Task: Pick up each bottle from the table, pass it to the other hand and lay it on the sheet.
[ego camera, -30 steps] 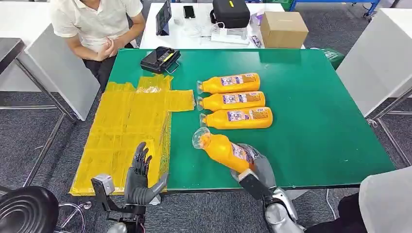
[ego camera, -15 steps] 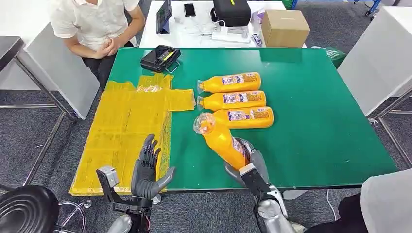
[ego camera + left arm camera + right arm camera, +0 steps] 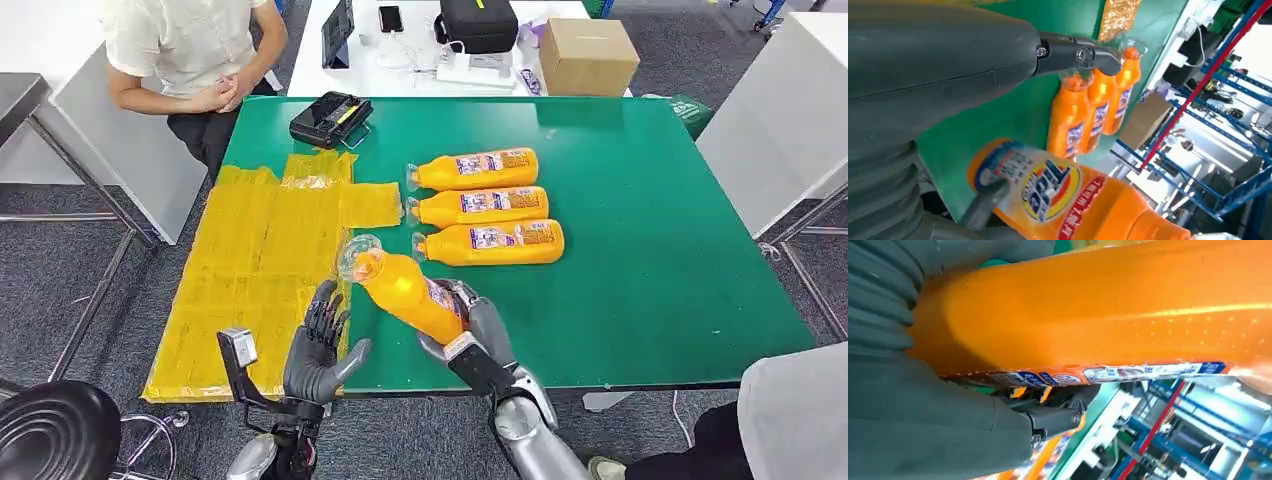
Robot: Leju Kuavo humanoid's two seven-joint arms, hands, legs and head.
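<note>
The right hand grips an orange plastic bottle with a clear cap, tilted above the green table's near edge, beside the yellow plastic sheet. The left hand waits open-fingered, holding nothing, just beside the bottle.

glossy orange plastic bottle, crinkled shiny yellow sheet, matt green table
</note>
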